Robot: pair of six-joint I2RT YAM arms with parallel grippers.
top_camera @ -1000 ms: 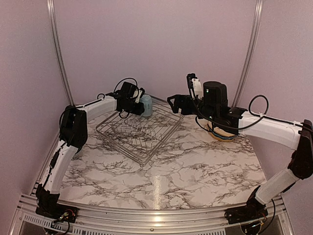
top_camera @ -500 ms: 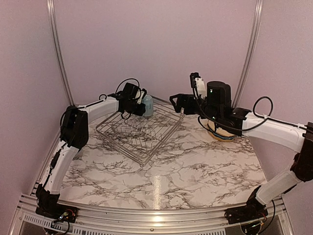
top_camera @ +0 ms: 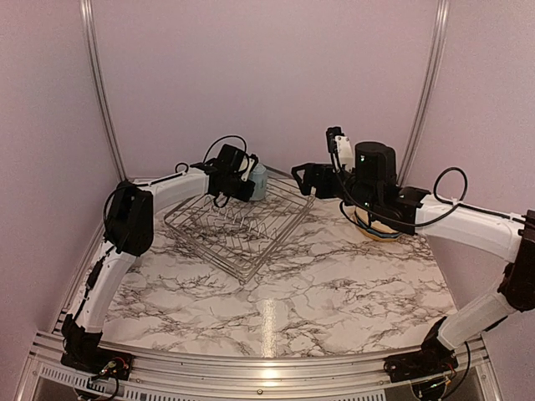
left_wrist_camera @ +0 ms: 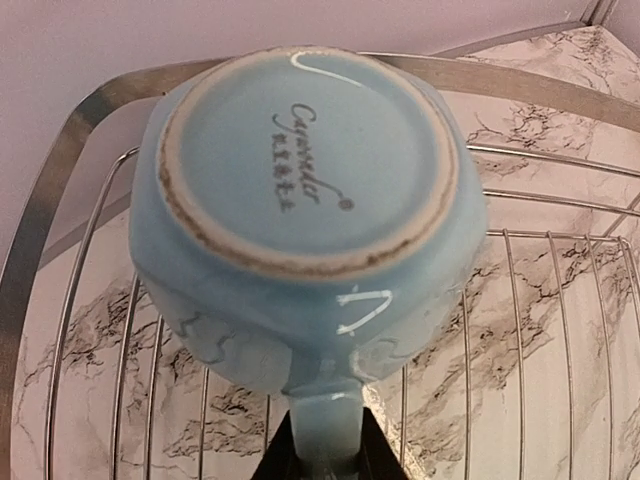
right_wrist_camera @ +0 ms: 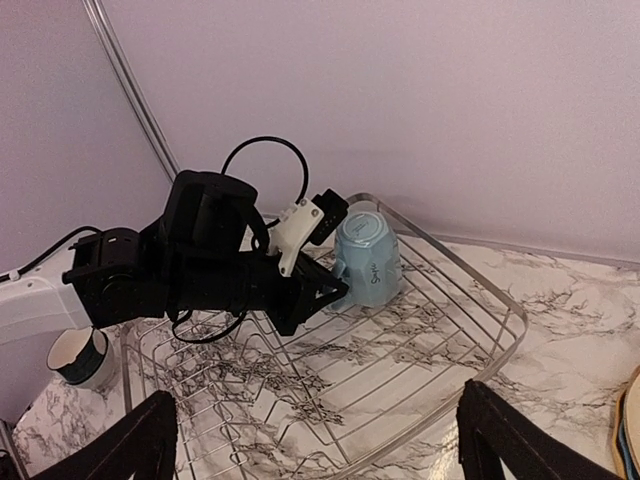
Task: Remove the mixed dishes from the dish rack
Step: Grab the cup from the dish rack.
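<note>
The left gripper [left_wrist_camera: 325, 455] is clamped narrowly on the handle of the pale blue glazed ceramic mug [left_wrist_camera: 310, 200], whose stamped base faces the wrist camera. The mug is at the far corner of the square silver wire dish rack [top_camera: 238, 225]; whether it touches the wires cannot be told. The right gripper [top_camera: 299, 175] hangs by the rack's right side, fingers [right_wrist_camera: 145, 440] spread wide, holding nothing. The right arm hides most of the stacked round plates [top_camera: 380, 230]. A small teal-and-white bowl [right_wrist_camera: 80, 355] shows only in the right wrist view.
</note>
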